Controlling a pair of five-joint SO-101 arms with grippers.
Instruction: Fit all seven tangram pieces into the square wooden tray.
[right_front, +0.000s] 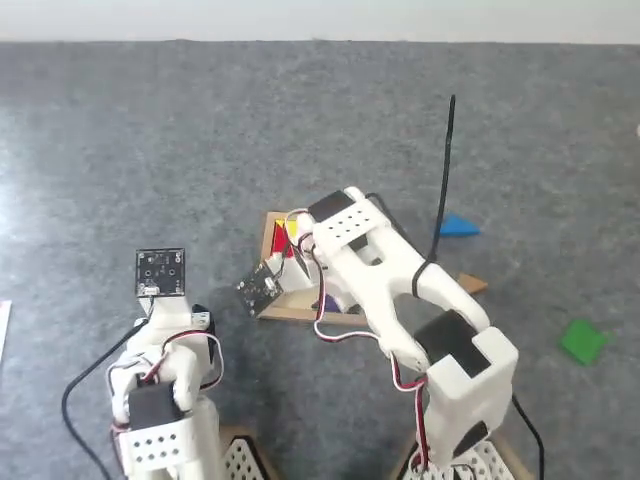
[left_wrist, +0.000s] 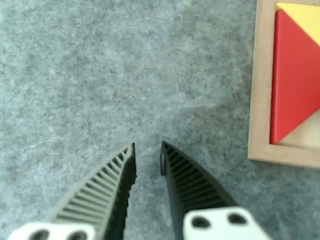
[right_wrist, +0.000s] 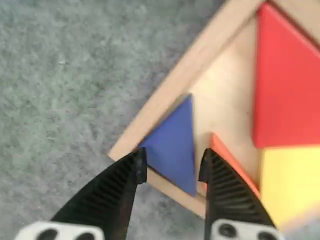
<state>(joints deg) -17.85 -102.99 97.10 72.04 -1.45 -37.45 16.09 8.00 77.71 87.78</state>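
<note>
Right wrist view: a blue wooden triangle (right_wrist: 175, 142) is lying between the right gripper's open jaws inside the square wooden tray's (right_wrist: 200, 61) corner.

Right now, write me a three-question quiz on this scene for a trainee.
1. True or false: the red piece and the yellow piece both lie inside the wooden tray.
2. Which piece lies on the table farthest from the tray? A) green piece B) red piece C) yellow piece
3. In a few words: what lies beneath the left gripper?
Key: 1 true; 2 A; 3 bare grey table, beside the tray.
</note>
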